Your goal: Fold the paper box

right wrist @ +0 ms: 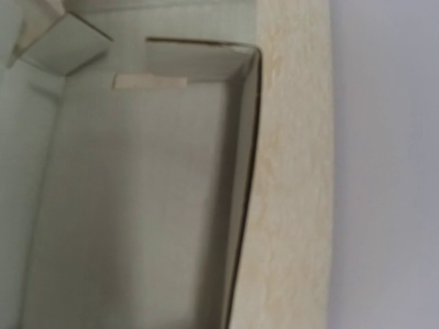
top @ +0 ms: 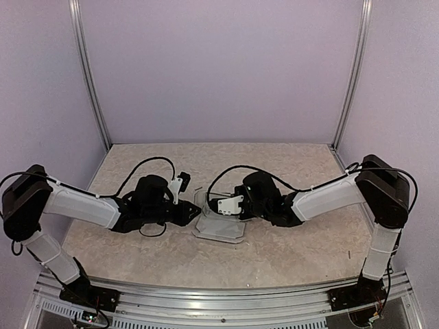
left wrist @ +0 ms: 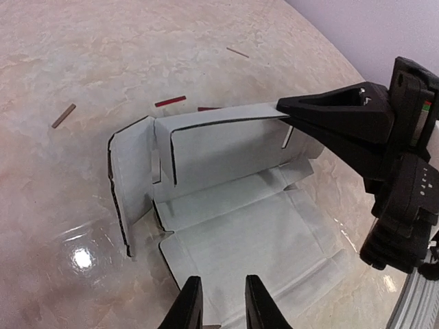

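Observation:
The paper box (top: 218, 230) is a pale grey-white card blank lying between the two arms, partly folded. In the left wrist view, the paper box (left wrist: 240, 233) has one long panel standing upright and a side flap raised at the left. My right gripper (left wrist: 284, 107) is shut on the top corner of that upright panel; from above, the right gripper (top: 214, 205) sits over the box's far side. My left gripper (left wrist: 221, 305) hovers just off the box's left side, jaws a narrow gap apart with nothing between them. The right wrist view shows the box's inner walls (right wrist: 137, 205), the table and a purple wall, with its own fingers hidden.
Small scraps lie on the marbled table beyond the box: a red strip (left wrist: 170, 102), a brown strip (left wrist: 63, 116) and a thin one (left wrist: 238, 52). Purple walls and metal posts (top: 90, 75) enclose the table. The table edge (right wrist: 291, 171) runs well away from the box.

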You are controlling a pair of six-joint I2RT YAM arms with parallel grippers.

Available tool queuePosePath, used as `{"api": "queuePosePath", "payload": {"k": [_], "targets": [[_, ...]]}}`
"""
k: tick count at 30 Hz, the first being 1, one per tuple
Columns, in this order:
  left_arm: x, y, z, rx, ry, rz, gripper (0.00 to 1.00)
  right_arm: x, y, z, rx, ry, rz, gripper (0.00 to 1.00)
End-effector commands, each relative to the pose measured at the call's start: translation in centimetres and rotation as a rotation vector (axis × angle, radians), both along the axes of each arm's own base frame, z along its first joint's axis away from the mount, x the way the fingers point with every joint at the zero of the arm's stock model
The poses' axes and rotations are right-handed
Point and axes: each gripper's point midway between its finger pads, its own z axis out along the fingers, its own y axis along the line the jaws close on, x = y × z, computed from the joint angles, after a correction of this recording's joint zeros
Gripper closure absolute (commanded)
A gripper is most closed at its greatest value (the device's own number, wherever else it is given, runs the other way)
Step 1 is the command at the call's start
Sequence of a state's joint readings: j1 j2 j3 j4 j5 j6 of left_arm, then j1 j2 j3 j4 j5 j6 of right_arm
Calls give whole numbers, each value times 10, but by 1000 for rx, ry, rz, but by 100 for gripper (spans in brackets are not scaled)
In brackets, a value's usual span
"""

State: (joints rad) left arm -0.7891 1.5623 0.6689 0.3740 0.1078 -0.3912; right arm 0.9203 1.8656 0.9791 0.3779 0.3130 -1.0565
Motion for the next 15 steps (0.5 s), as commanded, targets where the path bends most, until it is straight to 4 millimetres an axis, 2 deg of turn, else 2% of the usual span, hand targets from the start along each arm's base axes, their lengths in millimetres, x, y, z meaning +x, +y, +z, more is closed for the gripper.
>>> {"api": "queuePosePath", "payload": {"k": [1,6,15], "targets": [[1,11,-33,37,104,105,79,-5,-8,-6,-1,67,-24,100],[-3,9,-51,68,138,107,81,0,-8,0,10,67,-58,100],[-19,-22,-42,56,101,-38,98,2,-12,4,25,69,-90,100]]}}
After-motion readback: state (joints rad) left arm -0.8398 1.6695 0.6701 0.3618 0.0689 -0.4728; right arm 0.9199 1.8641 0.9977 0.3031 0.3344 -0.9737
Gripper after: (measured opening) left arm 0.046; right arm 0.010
